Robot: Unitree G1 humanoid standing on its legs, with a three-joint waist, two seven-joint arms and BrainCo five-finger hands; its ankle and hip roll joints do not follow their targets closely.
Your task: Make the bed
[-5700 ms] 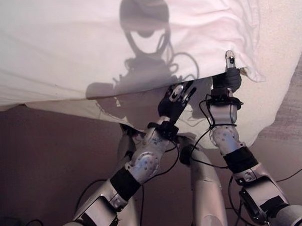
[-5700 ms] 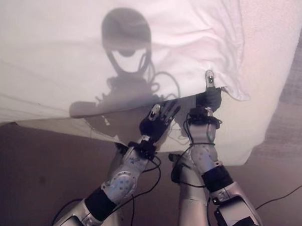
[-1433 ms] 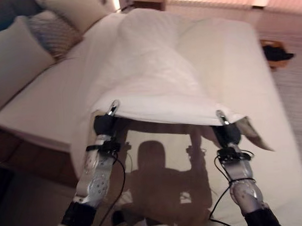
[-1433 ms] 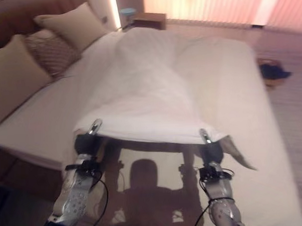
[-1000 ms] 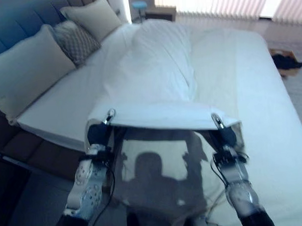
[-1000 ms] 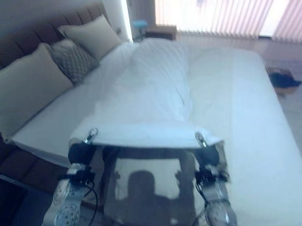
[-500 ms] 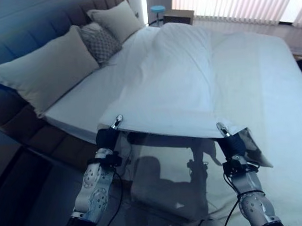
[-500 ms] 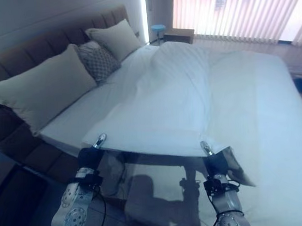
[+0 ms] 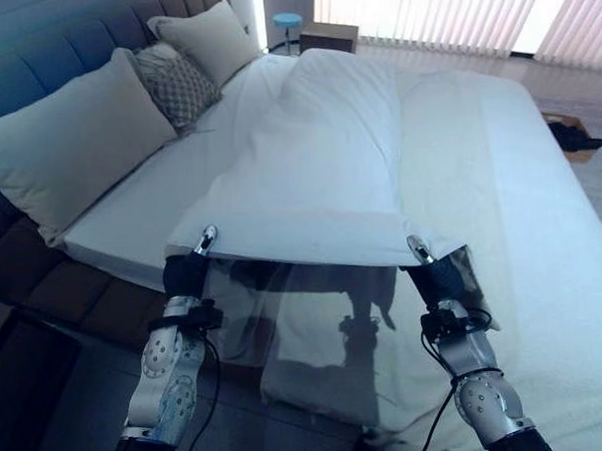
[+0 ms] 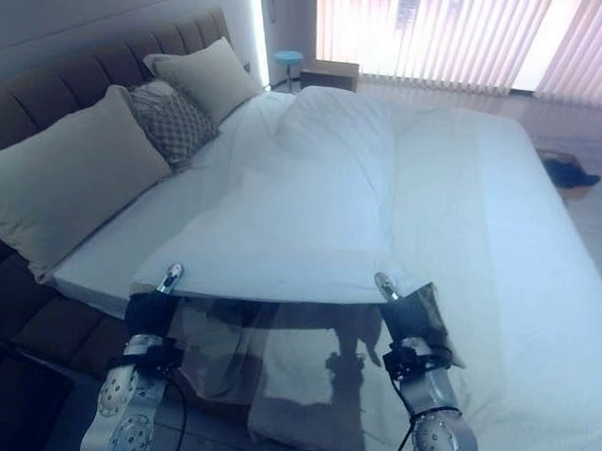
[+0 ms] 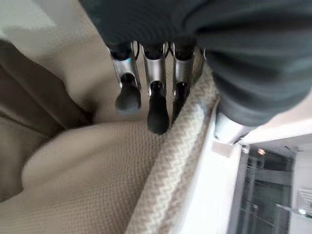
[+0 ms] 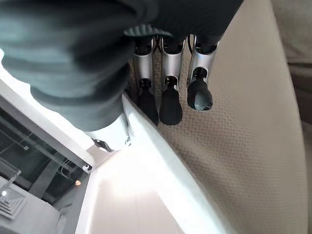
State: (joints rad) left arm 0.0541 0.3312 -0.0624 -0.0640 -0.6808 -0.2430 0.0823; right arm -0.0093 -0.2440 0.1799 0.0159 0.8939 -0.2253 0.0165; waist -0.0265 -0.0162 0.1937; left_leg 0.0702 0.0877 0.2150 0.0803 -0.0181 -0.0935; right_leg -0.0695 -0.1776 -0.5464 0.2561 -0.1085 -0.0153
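Left hand (image 9: 187, 271) and right hand (image 9: 438, 275) are each seen pinched on the near hem of the thin white bedsheet (image 9: 314, 185) — fingers curled, cloth clamped between thumb and fingers in both wrist views. The hem is held taut and raised between the hands, running crosswise; the sheet's long axis runs away from them, bunched in a ridge up the white mattress (image 9: 540, 195), cream pillows (image 9: 73, 146) off to the left. Neither hand is nearer — the next spread is judged to need both moving together.
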